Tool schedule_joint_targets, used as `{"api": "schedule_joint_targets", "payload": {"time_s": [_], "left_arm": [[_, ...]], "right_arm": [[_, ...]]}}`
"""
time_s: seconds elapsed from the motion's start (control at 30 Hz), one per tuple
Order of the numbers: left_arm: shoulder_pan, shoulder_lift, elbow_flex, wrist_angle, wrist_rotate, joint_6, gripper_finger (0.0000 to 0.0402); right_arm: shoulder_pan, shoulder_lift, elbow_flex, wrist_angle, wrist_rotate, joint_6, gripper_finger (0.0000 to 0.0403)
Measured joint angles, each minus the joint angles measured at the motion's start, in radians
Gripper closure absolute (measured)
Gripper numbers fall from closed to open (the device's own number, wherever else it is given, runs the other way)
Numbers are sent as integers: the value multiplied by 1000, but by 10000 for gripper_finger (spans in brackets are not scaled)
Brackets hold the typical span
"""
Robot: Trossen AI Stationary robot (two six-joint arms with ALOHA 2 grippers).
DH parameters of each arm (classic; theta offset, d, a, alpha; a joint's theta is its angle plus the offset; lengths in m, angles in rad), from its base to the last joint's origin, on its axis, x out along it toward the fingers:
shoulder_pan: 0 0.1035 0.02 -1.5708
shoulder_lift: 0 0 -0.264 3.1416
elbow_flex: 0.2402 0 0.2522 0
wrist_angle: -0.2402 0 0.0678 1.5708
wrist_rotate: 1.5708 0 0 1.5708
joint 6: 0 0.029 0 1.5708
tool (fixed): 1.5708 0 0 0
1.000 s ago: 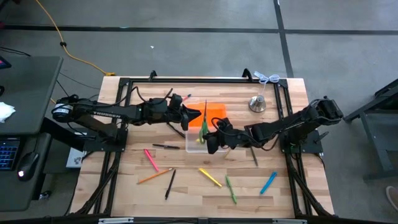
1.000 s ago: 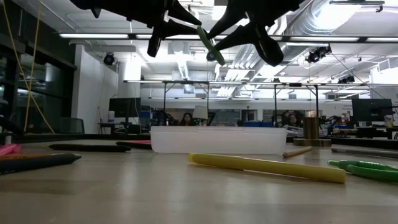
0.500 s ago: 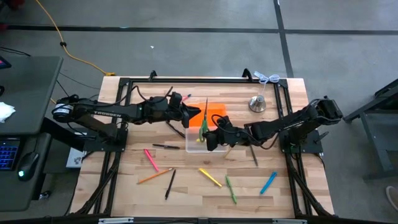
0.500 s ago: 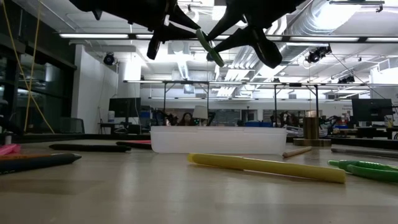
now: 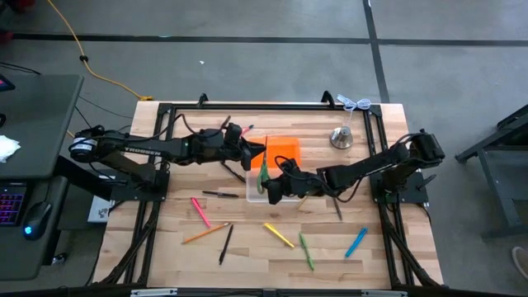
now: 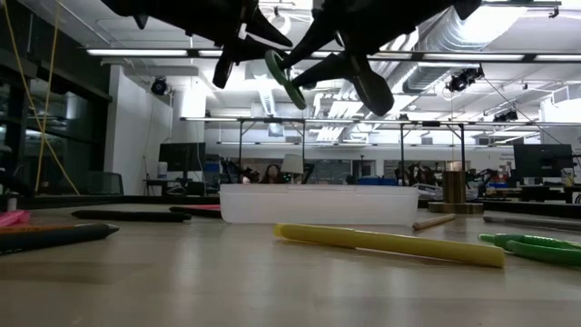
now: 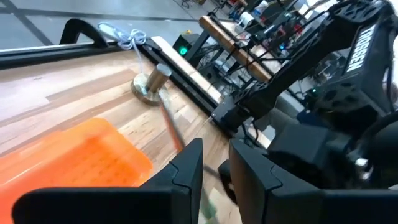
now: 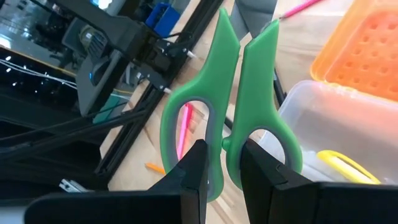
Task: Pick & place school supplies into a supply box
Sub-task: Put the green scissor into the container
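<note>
The green-handled scissors (image 5: 263,171) hang in the air over the supply box (image 5: 252,191), a clear box whose orange lid (image 5: 283,150) lies open on its far side. My right gripper (image 8: 224,155) is shut on the scissors' handles (image 8: 249,93) and reaches in from the table's right. My left gripper (image 7: 216,165) stands just left of the blades, above the lid. Its fingers are a little apart, and no blade shows between them. A yellow marker (image 8: 339,165) lies inside the box. My right gripper pinches the scissors where the two handle loops meet (image 8: 227,146). One fingertip (image 8: 196,155) stands at each loop's opening, with the inner bars between them. The fingers come from the table's right, slanting down. The scissors are lifted clear, blades shut and pointing away toward the far side.
Pens and pencils lie on the near half of the table: pink (image 5: 200,211), orange (image 5: 205,233), black (image 5: 225,243), yellow (image 5: 279,235), green (image 5: 306,250), blue (image 5: 355,242). A pencil (image 5: 337,206) lies right of the box. A silver bell (image 5: 341,137) stands at the far right.
My right gripper has carried the scissors a little toward the table's left edge and slightly down, over the box. The scissors' handles now hang lower and nearer my left gripper's fingers. My left gripper has kept still.
</note>
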Motion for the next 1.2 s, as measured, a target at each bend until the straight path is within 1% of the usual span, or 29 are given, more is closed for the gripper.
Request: {"api": "schedule_joint_targets", "payload": {"time_s": [0.13,1.2], "left_arm": [[0,0,0,-28,-5,0,291],[0,0,0,-46,-41,0,291]], "right_arm": [[0,0,0,4,5,-1,350],[0,-2,0,25,6,1,350]]}}
